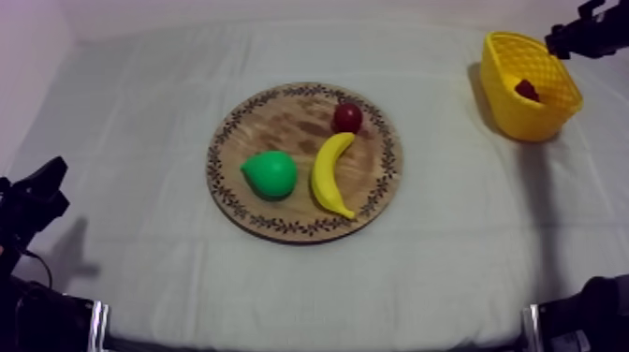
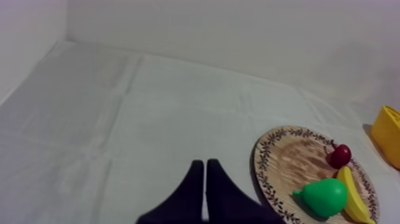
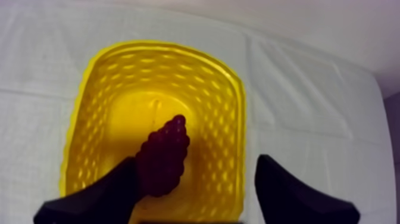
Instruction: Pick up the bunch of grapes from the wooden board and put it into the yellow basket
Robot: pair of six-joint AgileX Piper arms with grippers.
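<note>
The dark purple bunch of grapes [image 3: 163,156] lies inside the yellow basket [image 3: 101,89], close beside one finger of my right gripper [image 3: 196,161]. That gripper hangs open over the basket, its two fingers wide apart and nothing between them. From above, the grapes [image 1: 527,90] show inside the basket [image 1: 510,108] at the far right of the table, with my right gripper [image 1: 557,40] just above its rim. My left gripper [image 2: 205,174] is shut into a narrow wedge over bare cloth, left of the wooden board [image 2: 286,161]. It rests low at the left [image 1: 42,187].
The round wooden board [image 1: 281,122] sits mid-table and carries a green pear [image 1: 270,174], a banana [image 1: 329,173] and a small red fruit [image 1: 347,117]. Open cloth separates the board from the basket.
</note>
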